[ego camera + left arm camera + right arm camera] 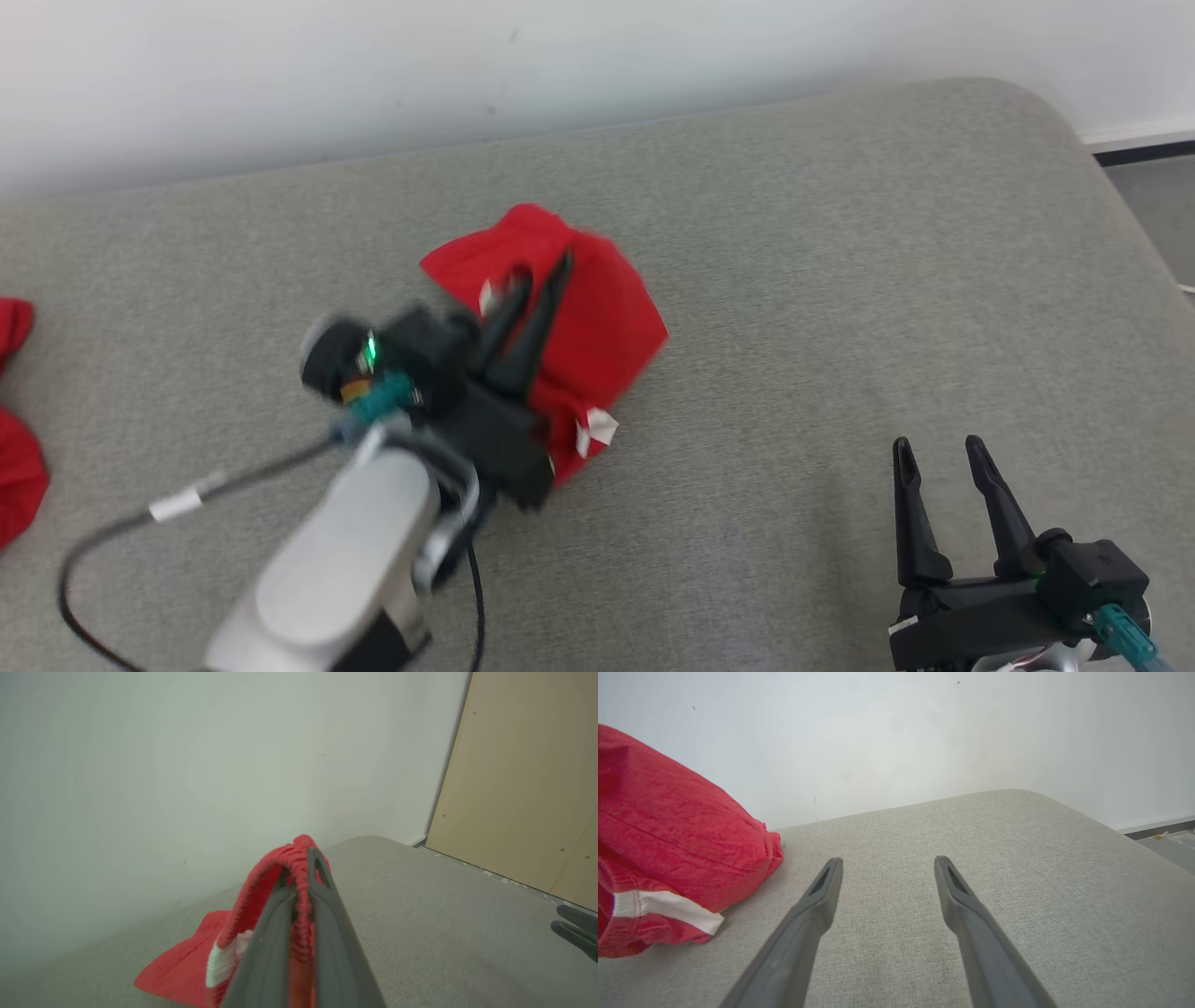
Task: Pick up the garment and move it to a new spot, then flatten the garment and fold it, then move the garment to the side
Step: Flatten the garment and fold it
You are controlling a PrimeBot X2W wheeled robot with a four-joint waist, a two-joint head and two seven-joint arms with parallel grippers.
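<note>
Our left gripper [545,265] pinches a fold of the red garment [602,327], bunched mid-way across the grey cushion [840,280]; our right gripper [936,448] hovers well apart, jaws wide and empty. We should lift until the trailing cloth clears the surface, then carry smoothly so the pinch holds.

A red garment [597,313], bunched into a loose, rumpled mound with a white band [668,907] along one hem, sits near the middle of the grey fabric surface [840,280], not far from the pale wall behind it. A ridge of its ribbed red cloth is pinched between the closed dark fingers [275,933] of the left gripper [540,277] and drawn up into a peak. The rest of the cloth sags below that peak, and its lower folds appear to rest on the surface.
</note>
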